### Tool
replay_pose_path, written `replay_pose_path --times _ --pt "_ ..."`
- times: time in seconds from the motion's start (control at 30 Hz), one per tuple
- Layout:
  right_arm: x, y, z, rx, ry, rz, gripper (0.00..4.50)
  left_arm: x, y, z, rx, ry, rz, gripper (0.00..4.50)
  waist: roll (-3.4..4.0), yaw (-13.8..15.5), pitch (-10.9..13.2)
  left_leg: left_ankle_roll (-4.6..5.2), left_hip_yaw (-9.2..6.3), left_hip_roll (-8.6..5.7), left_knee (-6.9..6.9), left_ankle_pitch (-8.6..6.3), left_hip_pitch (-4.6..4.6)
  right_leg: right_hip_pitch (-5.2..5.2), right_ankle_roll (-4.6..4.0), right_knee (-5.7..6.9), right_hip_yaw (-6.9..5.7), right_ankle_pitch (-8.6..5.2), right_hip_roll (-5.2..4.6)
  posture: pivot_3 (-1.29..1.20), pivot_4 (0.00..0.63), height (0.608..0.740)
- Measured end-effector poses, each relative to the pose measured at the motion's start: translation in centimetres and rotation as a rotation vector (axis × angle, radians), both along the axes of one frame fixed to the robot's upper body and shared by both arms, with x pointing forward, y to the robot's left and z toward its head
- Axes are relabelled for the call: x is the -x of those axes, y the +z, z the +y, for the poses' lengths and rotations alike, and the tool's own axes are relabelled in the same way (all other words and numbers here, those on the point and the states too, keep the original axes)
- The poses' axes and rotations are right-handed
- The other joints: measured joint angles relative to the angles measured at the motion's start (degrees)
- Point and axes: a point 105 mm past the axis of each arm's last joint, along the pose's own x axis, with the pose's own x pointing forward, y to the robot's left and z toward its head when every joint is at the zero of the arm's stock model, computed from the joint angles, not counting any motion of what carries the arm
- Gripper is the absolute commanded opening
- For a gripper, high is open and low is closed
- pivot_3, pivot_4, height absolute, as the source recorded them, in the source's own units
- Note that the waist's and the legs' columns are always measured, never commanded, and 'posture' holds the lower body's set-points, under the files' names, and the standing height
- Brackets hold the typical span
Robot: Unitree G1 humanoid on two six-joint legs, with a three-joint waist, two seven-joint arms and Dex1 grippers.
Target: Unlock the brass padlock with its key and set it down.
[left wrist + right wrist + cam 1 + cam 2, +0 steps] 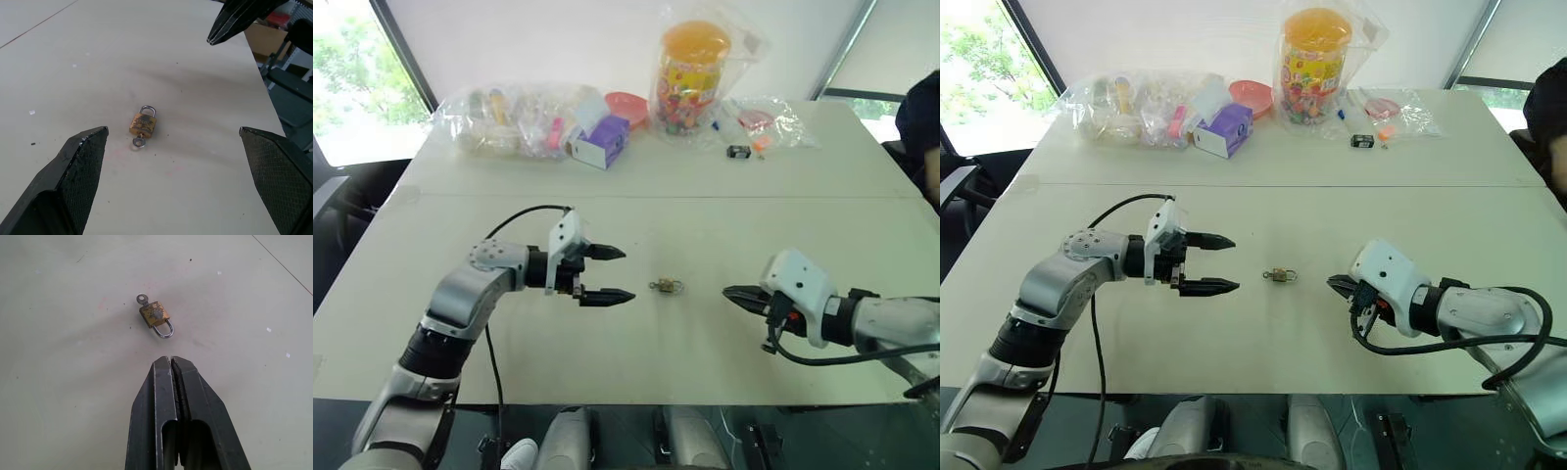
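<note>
The brass padlock (668, 285) lies flat on the white table (636, 225) between my two grippers, touched by neither. Its silvery shackle looks closed in the left wrist view, padlock (143, 123). The key (139, 141) sticks out of the padlock's body, its round bow resting on the table; the key (142, 298) also shows in the right wrist view beside the padlock (155, 314). My left gripper (609, 274) hovers just left of the lock, wide open, pointing at it. My right gripper (732, 293) sits to the lock's right, shut on nothing, tips aimed at it.
At the table's far edge lie clear plastic bags of small items (509, 119), a purple-and-white box (600, 142), a red bowl (626, 104), a tall jar with an orange lid (691, 73) and a small black object (737, 152). A person's arm (920, 117) shows at the right.
</note>
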Motion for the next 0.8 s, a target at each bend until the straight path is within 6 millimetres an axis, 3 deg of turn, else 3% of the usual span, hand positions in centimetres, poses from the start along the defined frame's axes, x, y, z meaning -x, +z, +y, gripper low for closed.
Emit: replay_pose_path --times 0.07,0.17,0.37,0.4,0.63,0.8 --pt "-0.3 0.1 0.3 0.001 0.024 -0.005 0.0 0.0 0.0 0.0 0.0 -0.001 0.0 4.46 0.0 -0.01 0.0 0.0 0.0 0.0 0.0 0.0 0.0 0.0 0.0 0.0 0.0 0.0 0.0 0.0 0.15 0.735" --pt "-1.1 0.1 0.6 -0.004 0.056 -0.007 0.86 0.1 0.0 0.0 0.0 -0.002 -0.001 4.5 0.0 0.01 0.0 0.0 0.01 0.0 0.0 0.0 0.0 0.0 0.0 0.0 -0.01 0.0 0.0 0.0 0.15 0.735" --pt "-3.0 -2.4 1.3 0.027 0.143 0.061 4.09 0.1 0.0 -0.1 -0.001 -0.004 -0.006 4.5 0.0 -0.1 0.0 0.0 0.02 -0.01 0.01 0.0 0.0 -0.01 0.0 -0.01 0.0 0.0 0.0 0.0 0.15 0.735" --pt "-3.3 -2.4 1.6 0.017 0.155 0.063 4.46 0.1 0.0 -0.2 0.0 -0.005 -0.007 4.5 0.0 -0.17 0.0 0.0 0.03 0.0 0.01 0.0 0.01 -0.01 0.0 0.0 0.0 0.0 0.0 0.0 0.15 0.735" --pt "-5.7 -4.2 3.3 -0.067 0.2 0.14 4.46 0.4 0.0 -0.3 -0.003 -0.008 -0.013 4.5 0.01 -0.1 0.01 0.0 0.04 0.03 0.02 0.0 0.0 -0.02 0.0 0.0 0.0 0.0 -0.06 0.0 0.15 0.735" --pt "-6.7 -5.3 3.3 -0.075 0.203 0.182 4.46 1.0 -0.8 0.4 -0.037 -0.006 0.005 4.5 0.02 -0.04 0.01 0.0 0.04 0.02 0.02 0.0 -0.01 -0.03 0.0 0.0 -0.01 0.0 -0.12 0.0 0.15 0.735"
